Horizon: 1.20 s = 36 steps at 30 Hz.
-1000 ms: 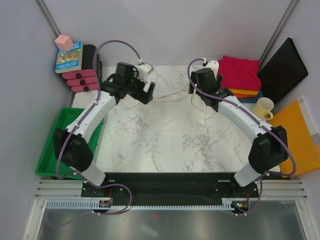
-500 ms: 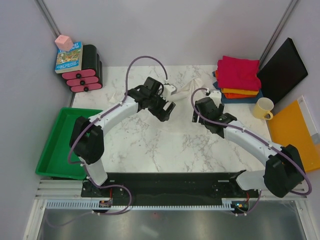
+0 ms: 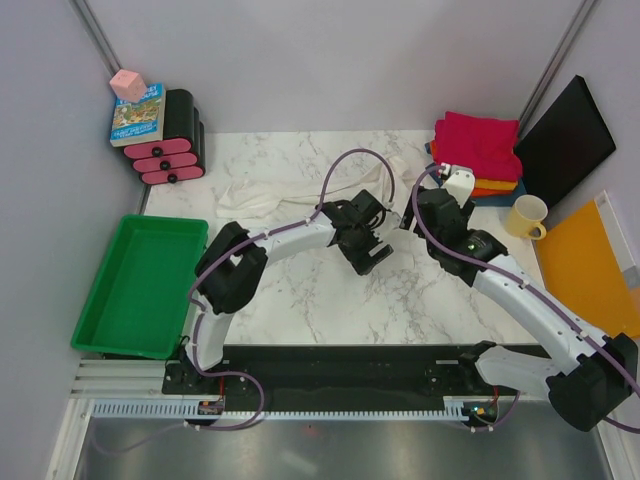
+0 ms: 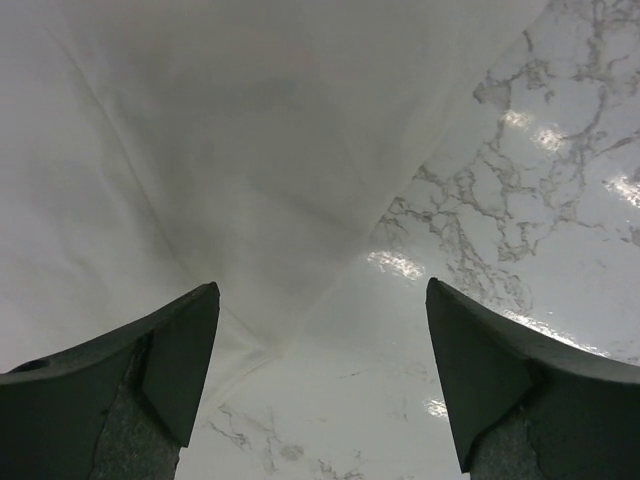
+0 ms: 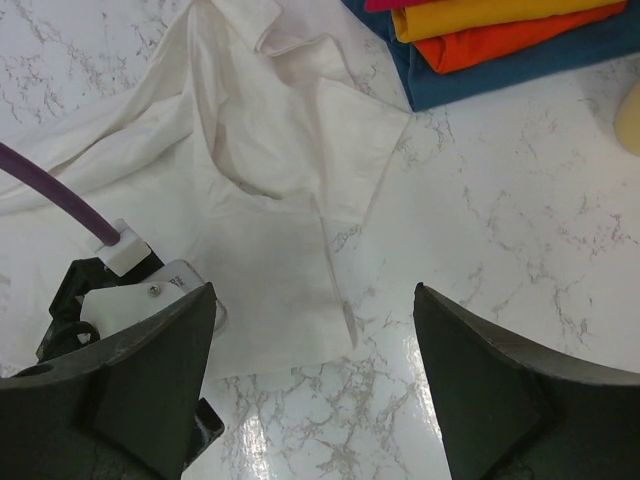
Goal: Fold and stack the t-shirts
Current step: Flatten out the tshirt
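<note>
Crumpled off-white shirt (image 5: pixel 270 200) lies beside the folded magenta-orange-blue stack (image 3: pixel 478 148).

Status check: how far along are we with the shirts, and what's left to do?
Done: a folded stack of magenta, orange and blue tees sits at the far right. In hand: nothing is gripped. The left gripper and right gripper both hang open over the off-white shirt, which lies wrinkled and unfolded. Left: fold that shirt, then place it on the stack.

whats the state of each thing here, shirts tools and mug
large off-white wrinkled cloth t-shirt: not folded, lying rumpled
magenta, orange and dark blue cloth t-shirts: folded, stacked
left tool: open, empty
right tool: open, empty
cream ceramic mug: upright
</note>
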Available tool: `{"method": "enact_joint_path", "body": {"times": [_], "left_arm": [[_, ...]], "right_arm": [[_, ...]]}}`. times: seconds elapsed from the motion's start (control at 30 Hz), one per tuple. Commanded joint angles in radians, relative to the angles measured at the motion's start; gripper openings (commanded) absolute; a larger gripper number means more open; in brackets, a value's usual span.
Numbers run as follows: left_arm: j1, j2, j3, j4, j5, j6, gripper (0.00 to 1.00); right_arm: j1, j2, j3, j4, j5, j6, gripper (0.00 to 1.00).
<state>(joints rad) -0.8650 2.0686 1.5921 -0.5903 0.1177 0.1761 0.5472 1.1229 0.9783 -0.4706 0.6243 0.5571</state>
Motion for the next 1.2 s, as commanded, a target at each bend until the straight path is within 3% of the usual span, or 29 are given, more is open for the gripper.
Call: {"method": "enact_joint_path", "body": {"times": [0.0,0.1,0.2,0.23,0.3,0.33,0.4,0.43,0.7,0.93,1.17], "left_arm": [[0.004,-0.025,-0.036,0.078,-0.088,-0.013,0.9],[0.004,-0.033,-0.07,0.095,-0.056,0.002,0.9],[0.003,0.01,-0.063,0.08,-0.056,0.01,0.8],[0.003,0.022,-0.061,0.072,-0.059,0.011,0.67],[0.004,0.048,-0.061,0.054,-0.061,0.017,0.53],[0.004,0.053,-0.064,0.037,-0.061,0.019,0.37],[0.004,0.05,-0.087,0.029,-0.064,0.034,0.19],[0.006,0.045,-0.096,0.024,-0.069,0.04,0.02],[0.06,-0.105,-0.239,0.007,-0.092,0.091,0.02],[0.29,-0.359,-0.362,-0.06,-0.067,0.135,0.02],[0.532,-0.456,-0.428,-0.082,-0.087,0.186,0.02]], "right_arm": [[0.003,-0.021,0.02,-0.017,0.025,0.004,0.87],[0.003,-0.011,0.01,-0.013,0.02,0.01,0.87],[0.003,-0.005,0.01,-0.011,0.015,0.015,0.87],[0.003,-0.005,0.011,-0.011,0.014,0.012,0.87],[0.003,-0.008,0.017,-0.011,0.014,0.009,0.87],[0.003,-0.009,0.019,-0.011,0.012,0.006,0.87],[0.003,-0.011,0.022,-0.011,0.015,0.003,0.87],[0.003,-0.011,0.023,-0.011,0.017,0.003,0.87],[0.005,0.006,0.007,0.02,-0.017,0.029,0.86],[0.003,0.005,-0.041,0.059,-0.044,0.041,0.86],[0.003,0.018,-0.073,0.108,-0.075,0.05,0.86]]}}
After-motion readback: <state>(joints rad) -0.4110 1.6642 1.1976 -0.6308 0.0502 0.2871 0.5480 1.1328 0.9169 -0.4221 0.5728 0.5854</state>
